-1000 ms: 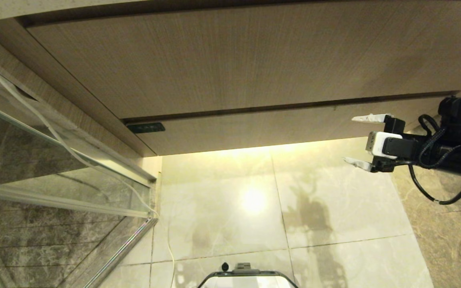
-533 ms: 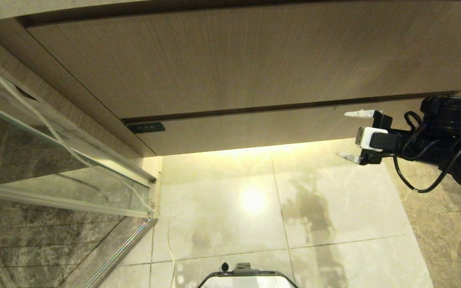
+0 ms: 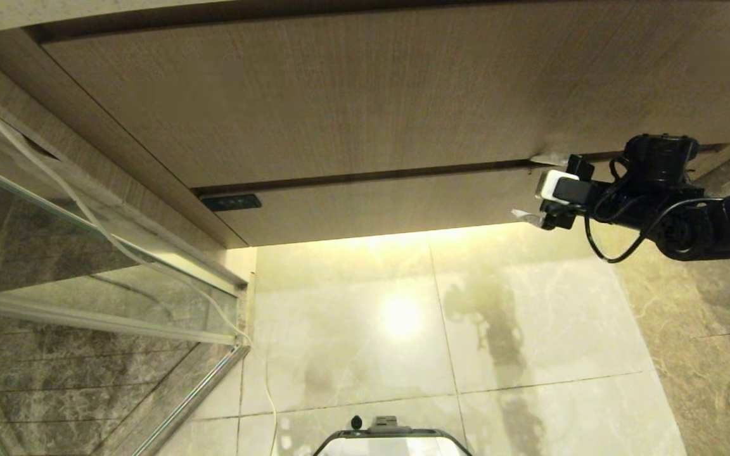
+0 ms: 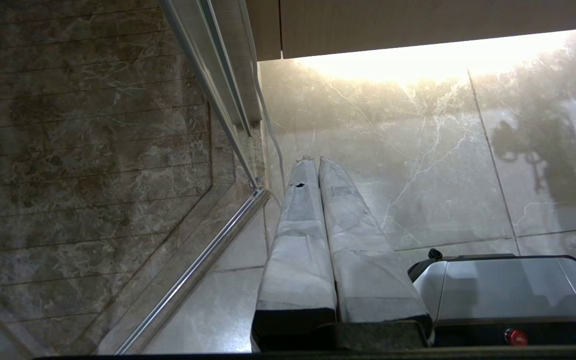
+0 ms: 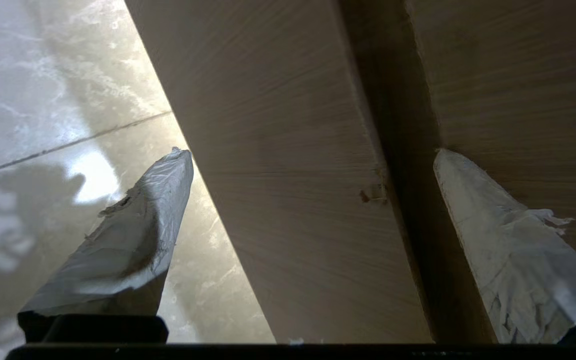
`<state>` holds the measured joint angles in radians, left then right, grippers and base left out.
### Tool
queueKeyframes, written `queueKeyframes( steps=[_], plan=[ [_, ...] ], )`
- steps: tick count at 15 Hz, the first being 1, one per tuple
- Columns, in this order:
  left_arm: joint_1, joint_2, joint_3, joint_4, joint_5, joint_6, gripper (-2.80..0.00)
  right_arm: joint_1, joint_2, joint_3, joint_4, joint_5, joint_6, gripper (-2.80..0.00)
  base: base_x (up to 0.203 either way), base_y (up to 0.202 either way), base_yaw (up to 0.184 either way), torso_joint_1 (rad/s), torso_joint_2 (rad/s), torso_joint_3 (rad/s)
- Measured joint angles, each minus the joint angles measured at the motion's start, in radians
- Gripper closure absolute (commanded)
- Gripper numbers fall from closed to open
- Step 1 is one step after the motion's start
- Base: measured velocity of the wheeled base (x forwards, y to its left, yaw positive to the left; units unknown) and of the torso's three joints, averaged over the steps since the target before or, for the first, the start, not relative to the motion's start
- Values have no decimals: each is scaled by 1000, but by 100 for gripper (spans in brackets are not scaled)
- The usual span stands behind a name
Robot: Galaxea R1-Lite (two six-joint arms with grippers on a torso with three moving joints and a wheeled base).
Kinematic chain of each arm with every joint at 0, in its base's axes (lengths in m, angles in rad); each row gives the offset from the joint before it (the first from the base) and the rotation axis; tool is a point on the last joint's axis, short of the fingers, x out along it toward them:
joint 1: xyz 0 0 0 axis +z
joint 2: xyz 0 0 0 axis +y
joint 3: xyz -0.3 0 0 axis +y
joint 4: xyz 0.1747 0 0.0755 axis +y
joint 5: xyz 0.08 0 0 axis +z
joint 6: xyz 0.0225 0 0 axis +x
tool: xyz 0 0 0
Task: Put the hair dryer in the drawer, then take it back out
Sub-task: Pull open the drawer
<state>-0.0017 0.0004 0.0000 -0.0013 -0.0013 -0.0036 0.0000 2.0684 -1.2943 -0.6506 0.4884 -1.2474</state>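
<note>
Right gripper (image 3: 535, 188) (jaws wide, empty) straddles the closed drawer (image 3: 403, 206), contents hidden

We noted a tall wood-grain panel (image 3: 314, 95) filling the upper part of the head view. Below it we saw a pale marble tile floor (image 3: 530, 329), glossy, with a bright light reflection (image 3: 401, 316) near centre and a warm glow along the cabinet's foot. To the left stood a glass partition (image 3: 54, 253) in a metal frame (image 3: 86, 320), with a thin white cord (image 3: 118, 247) trailing down to the floor. Darker marble tile (image 3: 707, 354) lay at right.
</note>
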Motion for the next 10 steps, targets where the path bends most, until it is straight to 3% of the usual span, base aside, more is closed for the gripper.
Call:
queueKeyframes(
  steps=[10],
  plan=[
    [0,0,0,0,0,-1,0,-5,100,-97,2,-16,16,-280,0,0,0,0,0,0]
  ],
)
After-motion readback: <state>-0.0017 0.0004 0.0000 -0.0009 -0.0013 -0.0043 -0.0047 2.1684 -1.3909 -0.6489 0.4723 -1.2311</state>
